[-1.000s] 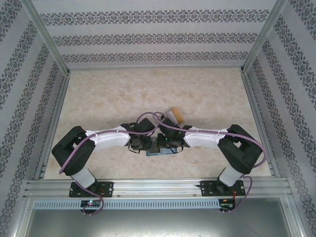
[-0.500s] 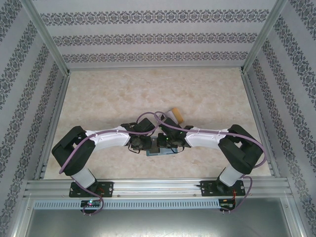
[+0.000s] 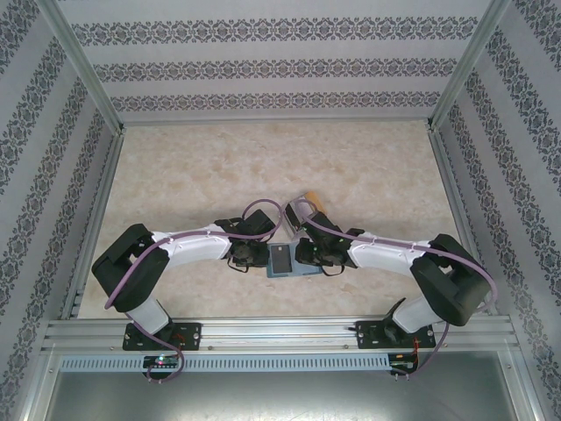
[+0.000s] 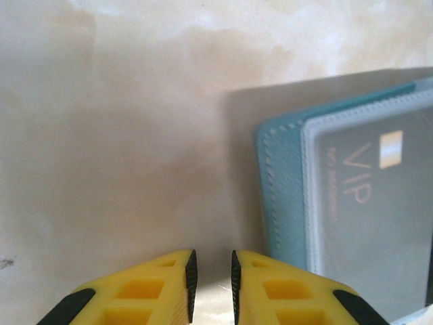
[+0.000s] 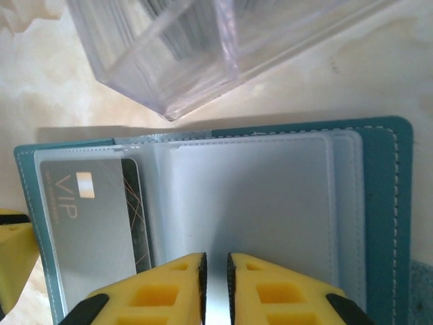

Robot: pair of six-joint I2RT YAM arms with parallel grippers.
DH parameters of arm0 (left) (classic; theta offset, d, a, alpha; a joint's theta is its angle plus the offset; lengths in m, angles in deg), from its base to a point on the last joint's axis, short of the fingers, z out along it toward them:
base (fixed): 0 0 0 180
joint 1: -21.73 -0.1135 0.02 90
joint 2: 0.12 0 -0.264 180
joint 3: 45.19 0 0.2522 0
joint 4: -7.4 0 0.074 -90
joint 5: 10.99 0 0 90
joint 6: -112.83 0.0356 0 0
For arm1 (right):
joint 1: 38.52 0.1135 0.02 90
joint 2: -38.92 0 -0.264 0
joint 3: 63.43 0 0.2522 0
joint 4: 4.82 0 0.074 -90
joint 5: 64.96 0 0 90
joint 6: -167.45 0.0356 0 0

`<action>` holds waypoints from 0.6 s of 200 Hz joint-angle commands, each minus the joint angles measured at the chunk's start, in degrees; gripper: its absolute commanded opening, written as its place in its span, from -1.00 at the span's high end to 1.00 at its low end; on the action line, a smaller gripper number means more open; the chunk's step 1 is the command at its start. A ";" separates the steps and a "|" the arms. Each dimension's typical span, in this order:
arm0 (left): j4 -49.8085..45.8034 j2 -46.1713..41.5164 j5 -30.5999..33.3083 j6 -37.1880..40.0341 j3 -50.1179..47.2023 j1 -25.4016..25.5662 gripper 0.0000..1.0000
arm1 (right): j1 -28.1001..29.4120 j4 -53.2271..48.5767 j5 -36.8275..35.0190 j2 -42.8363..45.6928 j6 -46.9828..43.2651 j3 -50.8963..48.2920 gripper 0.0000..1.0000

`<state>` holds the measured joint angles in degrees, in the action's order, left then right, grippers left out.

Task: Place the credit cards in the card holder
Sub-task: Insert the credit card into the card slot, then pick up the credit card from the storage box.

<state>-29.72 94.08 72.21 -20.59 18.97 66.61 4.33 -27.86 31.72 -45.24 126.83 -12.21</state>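
Holder [image 5: 382, 203] lies open beneath right pincer [image 5: 216, 263], its grip unclear; left pincer [image 4: 212, 258], narrowly parted and empty, sits beside it.

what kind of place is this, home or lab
Probably a robot test cell, not a home: an aluminium frame boxes in a marble-look tabletop, wallpaper panels serve as walls, and two arms are bolted to its front rail.
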 commanded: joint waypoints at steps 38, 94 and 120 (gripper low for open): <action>-1.82 -2.94 2.41 2.24 1.53 -0.33 0.48 | -3.48 -7.92 -3.02 10.95 -6.95 2.90 0.32; -2.09 -7.85 2.74 0.96 3.10 -1.32 0.36 | -8.24 -19.17 -8.54 9.39 -18.85 13.56 0.24; -0.47 -9.22 0.58 0.27 3.77 -3.14 0.23 | -8.49 -25.68 -12.48 2.82 -23.64 21.61 0.21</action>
<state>-30.13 86.73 73.56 -19.67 21.22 65.56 -3.82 -45.17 24.42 -37.50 110.42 3.09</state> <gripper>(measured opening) 0.375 0.392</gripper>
